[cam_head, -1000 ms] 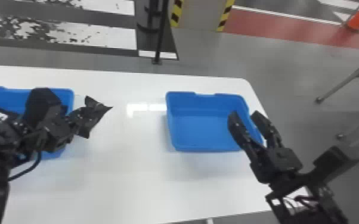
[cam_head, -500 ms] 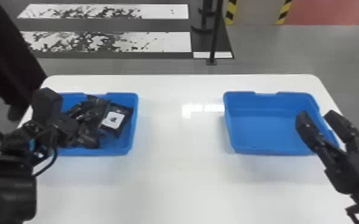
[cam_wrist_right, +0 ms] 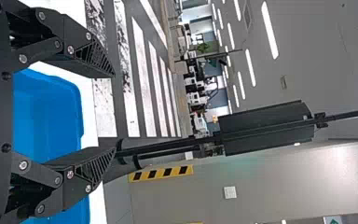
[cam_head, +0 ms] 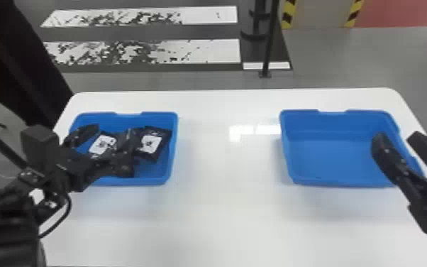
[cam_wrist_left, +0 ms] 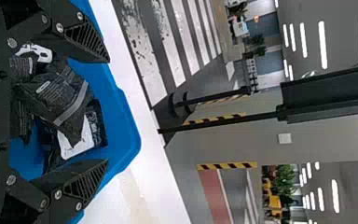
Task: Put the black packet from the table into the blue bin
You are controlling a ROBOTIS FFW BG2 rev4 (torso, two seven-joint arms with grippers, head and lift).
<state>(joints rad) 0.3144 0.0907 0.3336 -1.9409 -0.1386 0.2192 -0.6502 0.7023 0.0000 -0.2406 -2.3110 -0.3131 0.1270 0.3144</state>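
L fingers [cam_wrist_left: 81,39] are spreading wide over the L bin [cam_head: 152,181], gripping nothing; you're seeing the top black pkt [cam_wrist_left: 56,93] lying between them, w/ a gap on each side. Your pkt is sitting inside the blue bin, creased, tilting across other black pkts [cam_head: 151,142] and partly covering a white label [cam_wrist_left: 77,143]. Which pkt the task is naming, you can't tell for sure; the top one is looking likeliest. On your other side, R fingers [cam_wrist_right: 88,56] are standing well apart, holding nothing, by the outer side of the R bin [cam_head: 330,159] on the white bench [cam_head: 216,220].

Placing is looking done, so your next move is prob. calling for a straight lift, w/ both L fingertips clearing pkts & rim. A loose corner might be snagging on the way out.

The pkt is looking light, soft & floppy, w/ slick film prob. sliding on its neighbors; contents are staying unknown, so you're treating them as crushable. If you're regrabbing, you're best off pinching a raised fold near mid-body, 1 finger per side, squeezing moderately & avoiding the label pkt underneath.
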